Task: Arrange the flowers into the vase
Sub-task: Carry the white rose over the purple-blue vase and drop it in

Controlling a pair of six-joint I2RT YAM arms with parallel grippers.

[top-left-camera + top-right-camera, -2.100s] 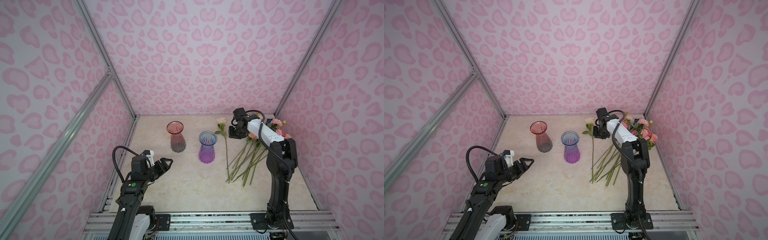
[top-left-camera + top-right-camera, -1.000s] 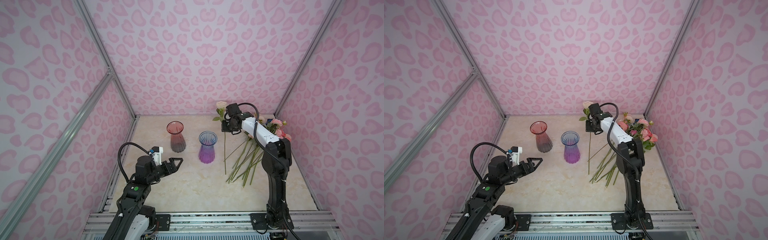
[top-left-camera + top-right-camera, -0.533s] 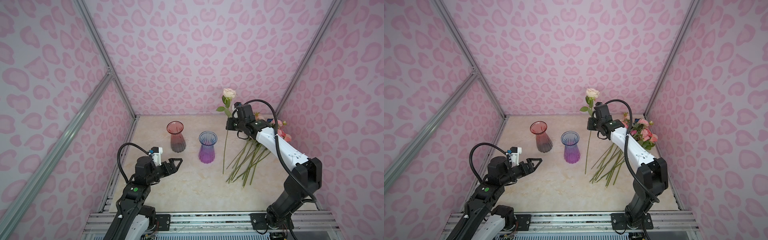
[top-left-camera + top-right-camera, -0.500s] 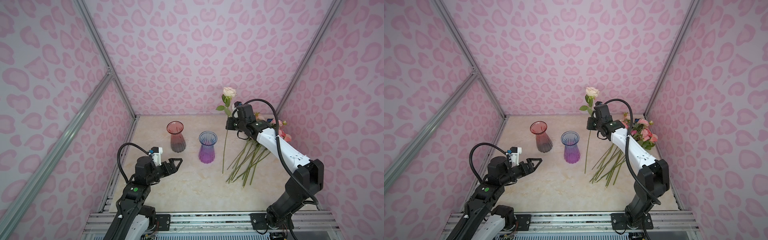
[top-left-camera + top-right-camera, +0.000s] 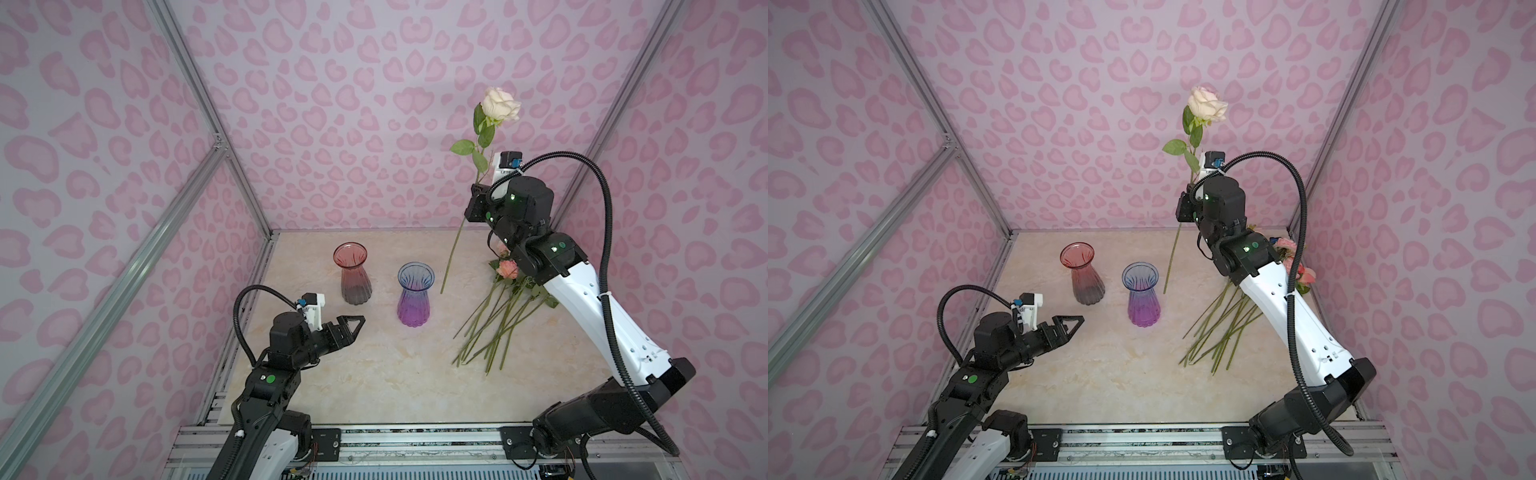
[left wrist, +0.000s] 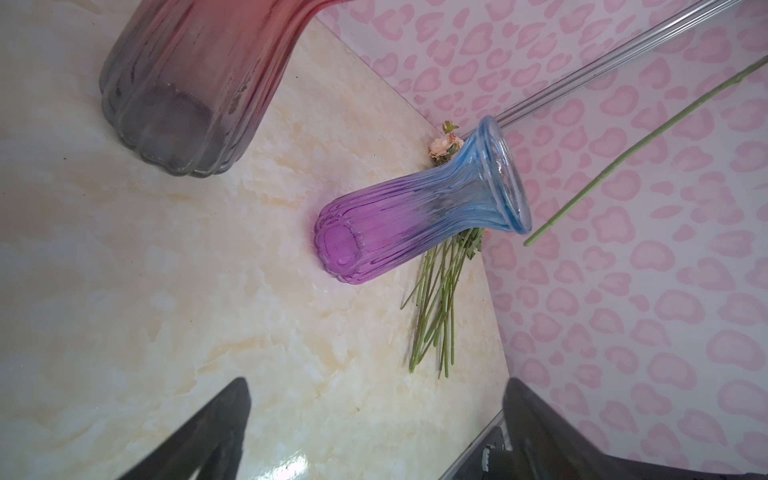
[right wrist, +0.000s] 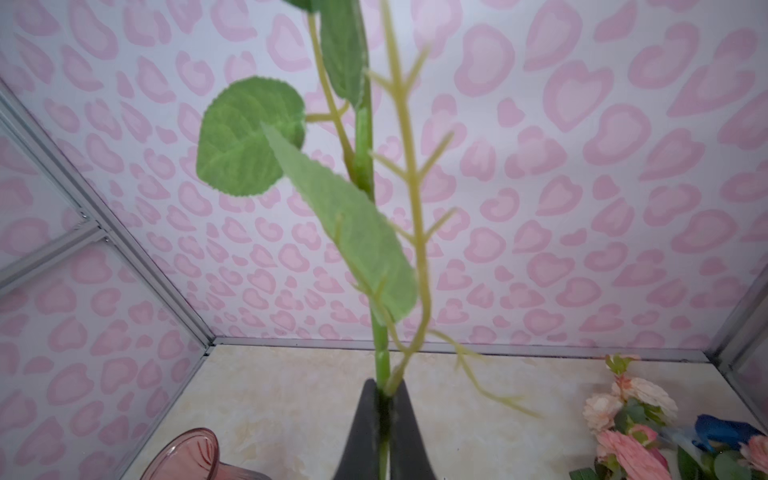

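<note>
The right gripper (image 7: 384,399) pinches the long-stemmed cream rose (image 5: 500,104) upright, its bottom tip near the mouth of the blue-and-purple glass vase (image 5: 415,295).

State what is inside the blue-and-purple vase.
Nothing shows inside the blue-and-purple vase: no stem passes its mouth in both top views. Its ribbed, tinted wall blurs the bottom, so something small there could be missed.
</note>
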